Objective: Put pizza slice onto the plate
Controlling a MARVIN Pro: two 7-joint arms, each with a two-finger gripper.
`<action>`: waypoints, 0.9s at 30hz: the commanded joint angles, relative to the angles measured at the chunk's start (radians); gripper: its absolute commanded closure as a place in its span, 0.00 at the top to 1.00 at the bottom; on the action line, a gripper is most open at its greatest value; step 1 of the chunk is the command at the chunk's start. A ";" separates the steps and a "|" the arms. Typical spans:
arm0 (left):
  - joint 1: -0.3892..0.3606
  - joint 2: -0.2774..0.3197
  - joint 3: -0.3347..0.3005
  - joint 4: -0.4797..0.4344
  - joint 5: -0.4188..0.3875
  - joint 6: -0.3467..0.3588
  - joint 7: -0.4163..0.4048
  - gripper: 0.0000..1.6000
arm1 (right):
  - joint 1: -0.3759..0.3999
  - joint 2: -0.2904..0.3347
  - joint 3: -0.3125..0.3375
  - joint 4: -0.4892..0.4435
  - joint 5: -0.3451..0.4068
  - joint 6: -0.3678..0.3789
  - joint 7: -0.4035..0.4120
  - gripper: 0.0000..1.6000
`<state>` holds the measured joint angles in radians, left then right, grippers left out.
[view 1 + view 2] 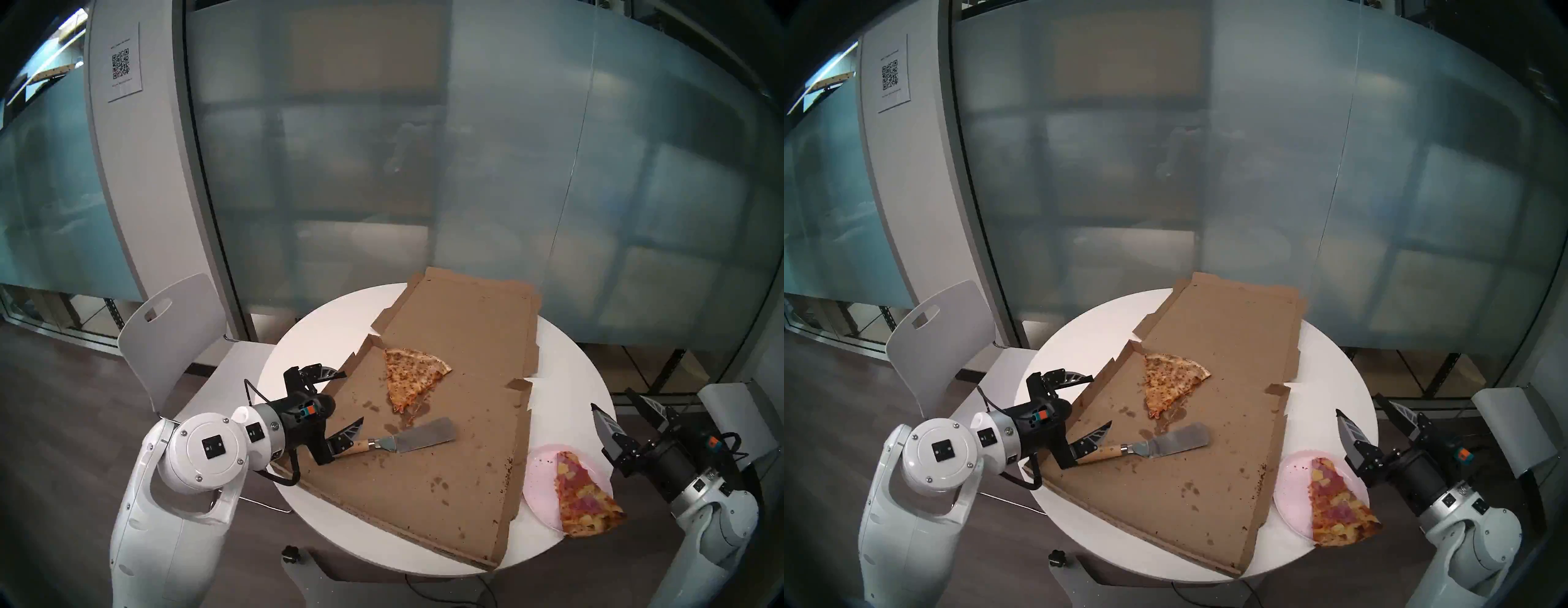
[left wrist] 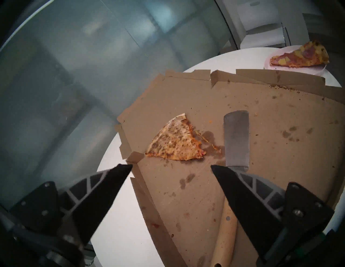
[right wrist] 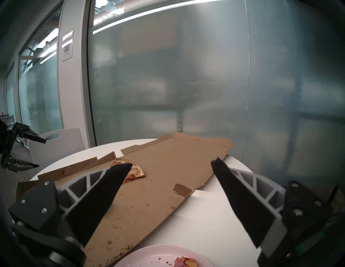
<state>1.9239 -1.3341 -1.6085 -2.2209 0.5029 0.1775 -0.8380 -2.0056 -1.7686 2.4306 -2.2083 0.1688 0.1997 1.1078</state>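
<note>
The pizza slice [image 1: 583, 494] with ham and pineapple lies on the pale pink plate [image 1: 539, 479] at the table's front right. Its crust end overhangs the plate's near rim. Both also show in the left wrist view, slice [image 2: 302, 56] on plate [image 2: 317, 70], and the plate [image 3: 149, 259] shows at the bottom of the right wrist view. My right gripper [image 1: 611, 399] is open and empty, just behind and right of the plate. My left gripper [image 1: 348, 399] is open at the box's left edge. One finger is over the wooden handle of a metal spatula [image 1: 424, 437] lying on the box.
A flattened brown pizza box [image 1: 466, 488] covers most of the round white table [image 1: 564, 382]. A plain cheese slice [image 1: 413, 378] lies on it behind the spatula. A white chair [image 1: 169, 331] stands at the left, and a frosted glass wall is behind.
</note>
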 commanded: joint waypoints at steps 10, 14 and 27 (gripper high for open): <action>0.126 -0.121 -0.047 -0.059 -0.104 -0.067 0.135 1.00 | 0.019 0.011 -0.055 -0.020 -0.029 0.004 -0.010 1.00; 0.141 -0.131 -0.050 -0.062 -0.113 -0.085 0.154 1.00 | 0.022 0.013 -0.064 -0.018 -0.035 0.005 -0.013 1.00; 0.150 -0.125 -0.049 -0.059 -0.115 -0.101 0.159 1.00 | 0.022 0.014 -0.078 -0.017 -0.037 -0.003 -0.022 1.00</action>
<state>2.0711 -1.4544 -1.6618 -2.2567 0.3933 0.0942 -0.6854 -1.9910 -1.7553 2.3576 -2.2094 0.1176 0.2024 1.0818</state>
